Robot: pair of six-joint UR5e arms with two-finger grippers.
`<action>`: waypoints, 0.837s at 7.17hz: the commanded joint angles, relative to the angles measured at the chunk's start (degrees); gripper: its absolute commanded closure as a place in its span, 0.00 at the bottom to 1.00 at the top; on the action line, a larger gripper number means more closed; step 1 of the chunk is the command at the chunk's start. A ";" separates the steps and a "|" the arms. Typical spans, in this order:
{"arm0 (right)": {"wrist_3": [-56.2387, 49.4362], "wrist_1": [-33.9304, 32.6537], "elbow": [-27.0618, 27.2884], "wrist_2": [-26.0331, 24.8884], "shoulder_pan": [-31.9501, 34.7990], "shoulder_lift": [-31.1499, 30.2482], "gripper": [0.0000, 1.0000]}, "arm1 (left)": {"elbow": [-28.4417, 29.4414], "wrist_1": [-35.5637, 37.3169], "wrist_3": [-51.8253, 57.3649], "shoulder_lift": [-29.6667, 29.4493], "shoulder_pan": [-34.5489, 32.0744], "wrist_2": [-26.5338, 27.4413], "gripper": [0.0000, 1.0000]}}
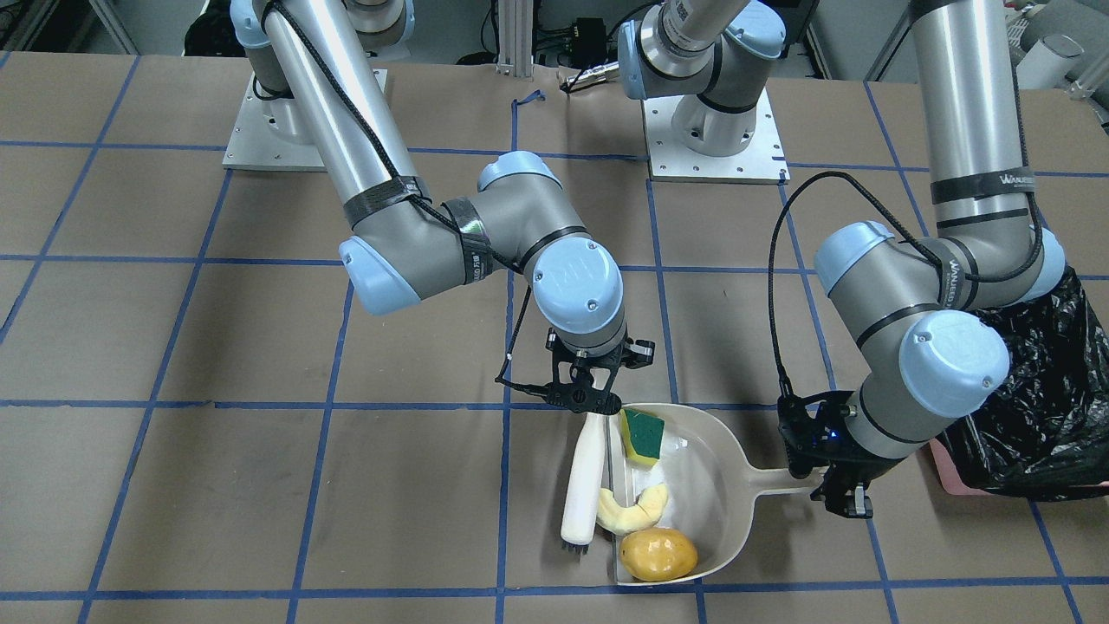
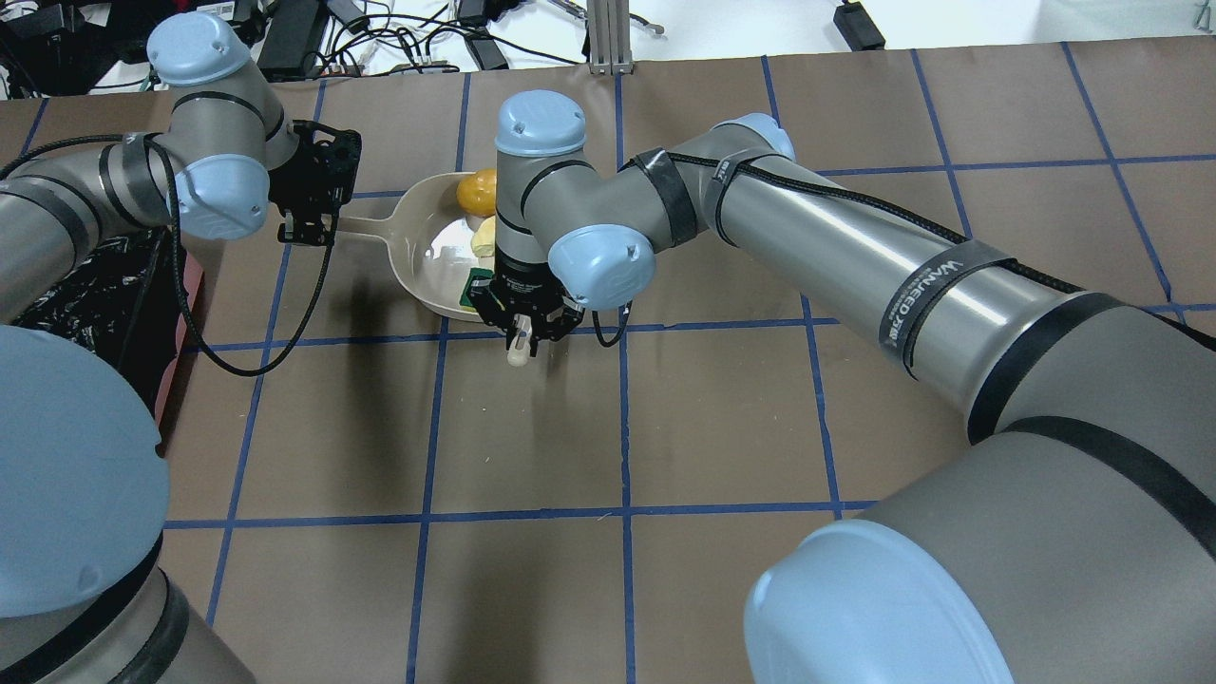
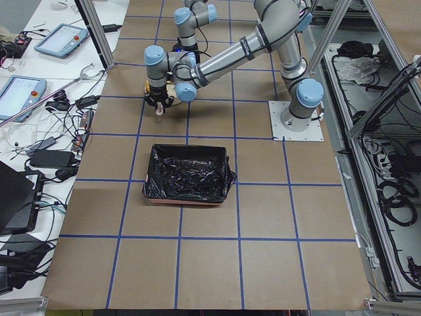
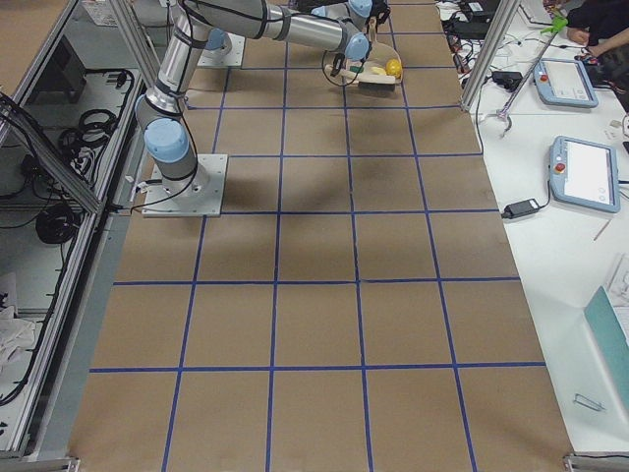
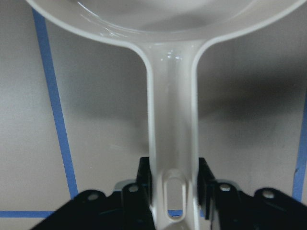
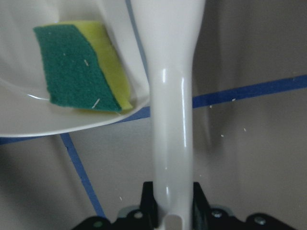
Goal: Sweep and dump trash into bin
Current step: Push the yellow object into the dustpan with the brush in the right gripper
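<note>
- Sweeping looks finished in the front-facing view. A green-topped yellow sponge piece (image 1: 643, 436), a pale yellow crescent fruit slice (image 1: 632, 511) and a yellow-brown potato-like lump (image 1: 658, 555) all lie inside a flat beige plastic dustpan (image 1: 715, 468).
- At the pan's 9 o'clock edge, the right gripper (image 1: 587, 400) clamps a beige long-handled brush (image 1: 582, 485). At 3 o'clock, the left gripper (image 1: 836, 494) clamps the pan's handle. Beyond it stands a pink rectangular bin lined with crinkled black plastic (image 1: 1031, 416).
- A black strap (image 1: 996, 182) on the left arm carries white lettering that begins "WAN". The rest is unsure.
- Overhead view: the bin (image 2: 95, 294) sits at 8 o'clock from the dustpan (image 2: 423, 261), well apart.
- Side views: the grips are too small to judge.
- Left wrist view: both fingers (image 5: 143, 175) press the sides of the pan's handle.
- Right wrist view: the jaws are closed on the brush handle, and the sponge (image 6: 76, 67) shows at 10 o'clock.
- Dumping remains. The brush likely needs to clear the pan. The left arm should then lift the pan level, carry it over the bin and tip it.
</note>
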 commanded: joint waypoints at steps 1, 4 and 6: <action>1.85 -0.18 -1.40 1.69 0.54 0.83 1.00 | 0.00 0.00 -0.07 0.00 -0.07 0.00 0.71; 6.58 -1.23 -1.49 6.41 1.16 0.84 1.00 | 0.00 0.00 -0.07 0.00 -0.16 0.00 0.71; 11.24 -1.85 -1.58 7.32 2.30 0.84 1.00 | 0.00 0.00 -0.07 0.00 -0.16 0.00 0.71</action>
